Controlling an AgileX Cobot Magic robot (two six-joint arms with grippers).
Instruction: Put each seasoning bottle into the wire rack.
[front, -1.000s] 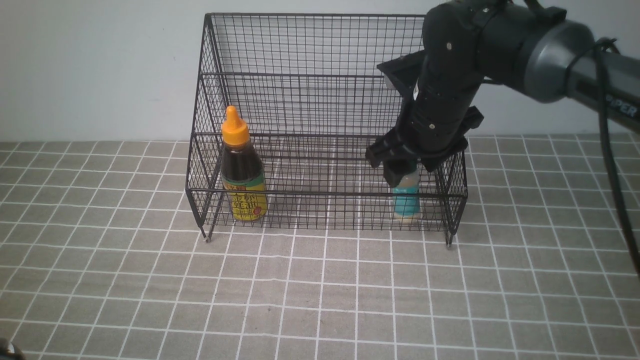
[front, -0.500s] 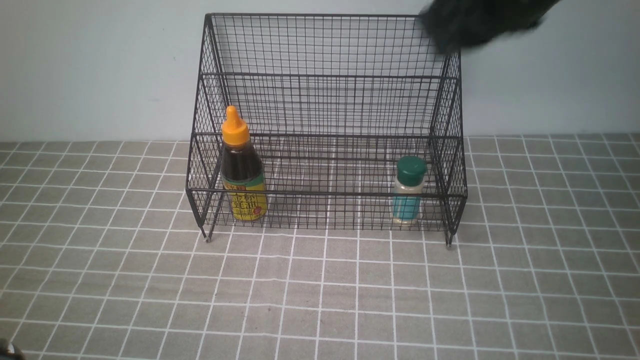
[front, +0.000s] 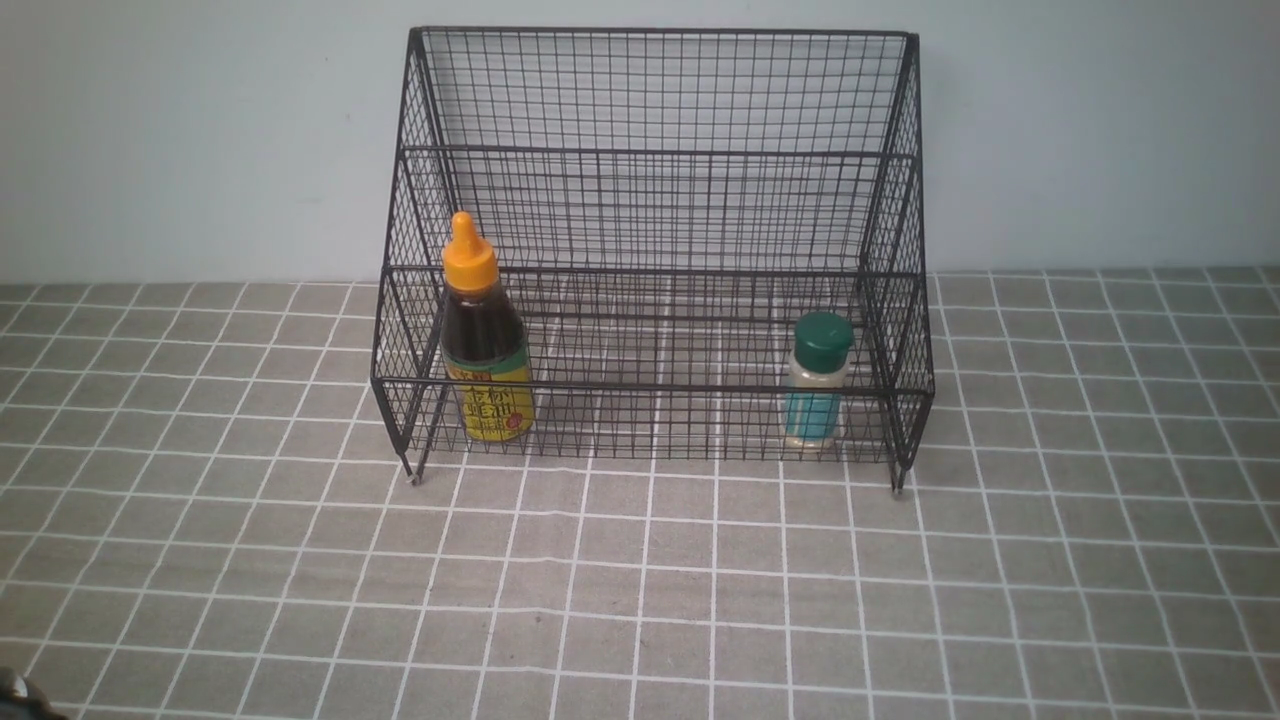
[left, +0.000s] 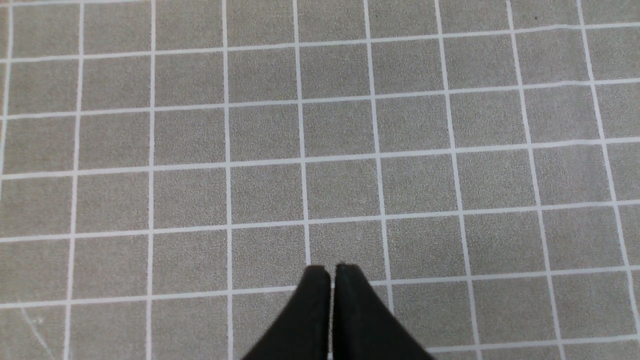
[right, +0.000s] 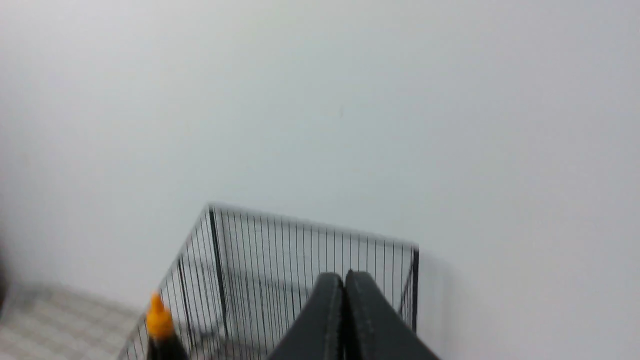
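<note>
The dark wire rack (front: 650, 150) stands at the back of the table. On its lower shelf, at the left end, the dark-sauce bottle (front: 485, 340) with an orange cap stands upright. At the right end stands the small shaker jar (front: 818, 385) with a green lid and teal label. Only a bit of my left arm shows in the front view, at the bottom left corner. My left gripper (left: 331, 270) is shut with nothing in it, over bare checked cloth. My right gripper (right: 344, 276) is shut and empty, high above the rack (right: 310, 250), with the orange cap (right: 159, 315) below it.
A grey cloth (front: 640, 590) with a white grid covers the table in front of the rack. A pale wall (front: 200, 130) rises right behind the rack.
My right gripper let go of the shaker jar, rose out of the front view and shut. The jar stays upright on the lower shelf. The left gripper has not moved.
</note>
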